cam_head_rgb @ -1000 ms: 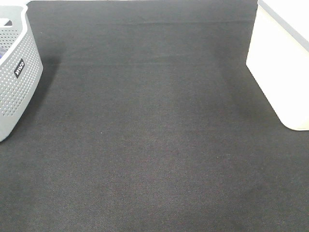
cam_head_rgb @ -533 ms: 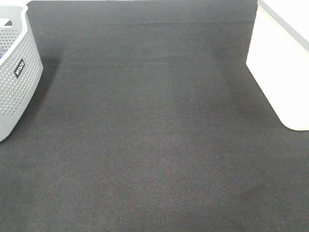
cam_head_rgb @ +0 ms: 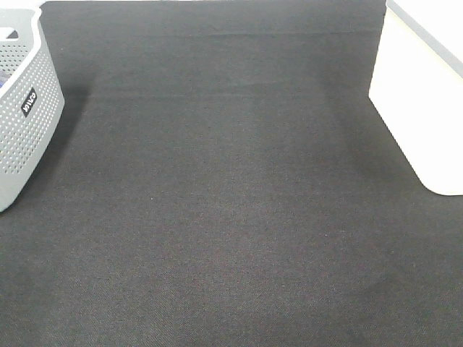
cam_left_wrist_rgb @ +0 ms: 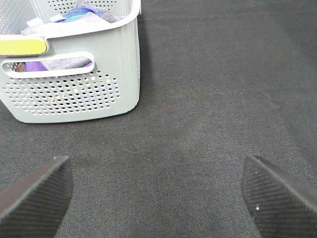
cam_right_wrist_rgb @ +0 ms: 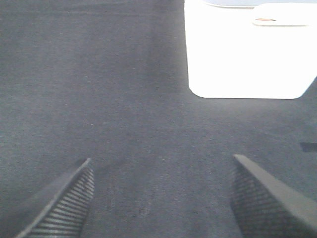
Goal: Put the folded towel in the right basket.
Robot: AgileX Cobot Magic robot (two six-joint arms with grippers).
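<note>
No folded towel lies on the dark cloth in any view. The right basket is plain white and stands at the right edge of the exterior view; it also shows in the right wrist view. My right gripper is open and empty over bare cloth, short of that basket. My left gripper is open and empty over bare cloth, short of the grey perforated left basket. Purple and blue cloth lies bunched inside that grey basket. Neither gripper shows in the exterior view.
The grey basket stands at the left edge of the exterior view. The dark cloth covers the table between the two baskets.
</note>
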